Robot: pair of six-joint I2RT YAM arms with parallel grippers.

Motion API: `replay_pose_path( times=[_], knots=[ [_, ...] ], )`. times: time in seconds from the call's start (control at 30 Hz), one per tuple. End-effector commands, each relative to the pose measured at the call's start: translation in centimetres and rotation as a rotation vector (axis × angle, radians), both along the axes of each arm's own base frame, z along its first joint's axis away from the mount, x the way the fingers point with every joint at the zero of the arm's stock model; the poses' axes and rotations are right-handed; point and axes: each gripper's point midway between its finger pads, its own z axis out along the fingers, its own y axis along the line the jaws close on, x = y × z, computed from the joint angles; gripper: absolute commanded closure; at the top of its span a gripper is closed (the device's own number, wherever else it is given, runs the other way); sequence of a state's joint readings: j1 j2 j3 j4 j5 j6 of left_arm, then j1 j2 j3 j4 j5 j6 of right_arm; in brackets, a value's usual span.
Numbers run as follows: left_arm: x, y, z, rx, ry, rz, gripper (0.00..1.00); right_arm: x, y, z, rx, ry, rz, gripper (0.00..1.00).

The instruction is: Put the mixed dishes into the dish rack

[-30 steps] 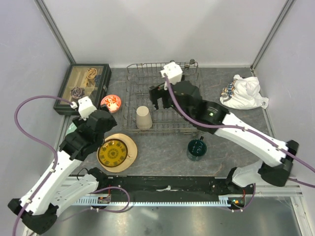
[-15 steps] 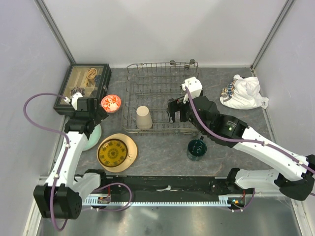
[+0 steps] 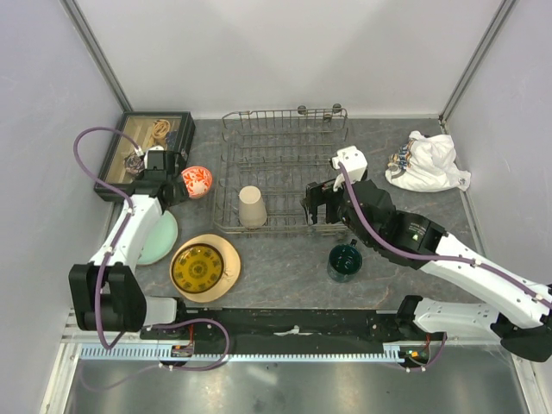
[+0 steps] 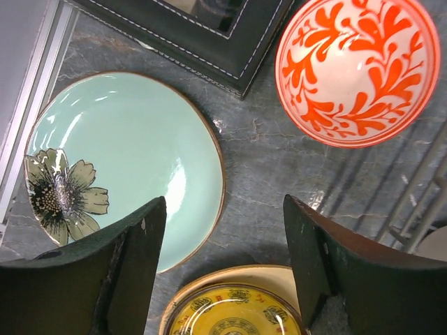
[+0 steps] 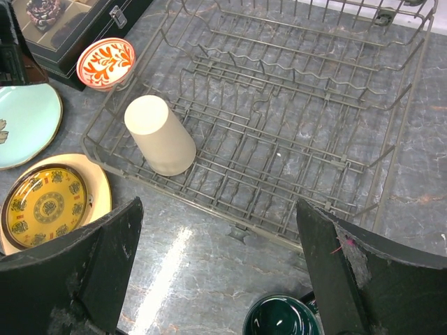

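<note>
Left gripper [image 4: 222,209] nearer bowl [image 4: 357,70], glossy, perhaps ceramic

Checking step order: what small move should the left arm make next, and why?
Probably lower the left tool onto the rim of the pale green plate: that rim lies between its open fingers, nothing is held, and only the beige cup stands in the dish rack.

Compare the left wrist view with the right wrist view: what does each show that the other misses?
Only the left wrist: the green plate whole, with its painted flower. Only the right wrist: the dark green mug and the inside of the rack, with the cup standing mouth-down in it. Both: the red-orange bowl, the yellow plate and the dark box.
</note>
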State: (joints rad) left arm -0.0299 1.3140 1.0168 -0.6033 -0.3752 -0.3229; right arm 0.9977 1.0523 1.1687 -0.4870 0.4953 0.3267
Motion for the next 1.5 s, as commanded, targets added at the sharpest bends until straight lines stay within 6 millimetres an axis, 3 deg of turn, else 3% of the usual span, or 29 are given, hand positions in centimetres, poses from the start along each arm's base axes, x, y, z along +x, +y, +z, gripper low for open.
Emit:
replay_pose_path(
  times=[0.0,0.47,0.83,1.47],
  knots=[
    [1.0,0.6,-0.4,0.041,0.004,-0.014,0.28,-0.2,-0.4,0.5,0.041,-0.008,-0.018,0.02],
    [0.4,1.7,-6.5,0.082,0.155,0.054,0.32,-0.5,-1.3,-0.3,0.058,-0.009,-0.038,0.02],
    [-0.5,3.3,-7.3,0.171,0.181,0.100,0.31,-0.8,-1.9,-0.2,0.068,-0.024,-0.040,0.02],
    [1.6,3.4,-9.1,0.248,0.241,0.082,0.31,-1.2,-2.6,0.1,0.094,-0.028,-0.049,0.02]
  ],
)
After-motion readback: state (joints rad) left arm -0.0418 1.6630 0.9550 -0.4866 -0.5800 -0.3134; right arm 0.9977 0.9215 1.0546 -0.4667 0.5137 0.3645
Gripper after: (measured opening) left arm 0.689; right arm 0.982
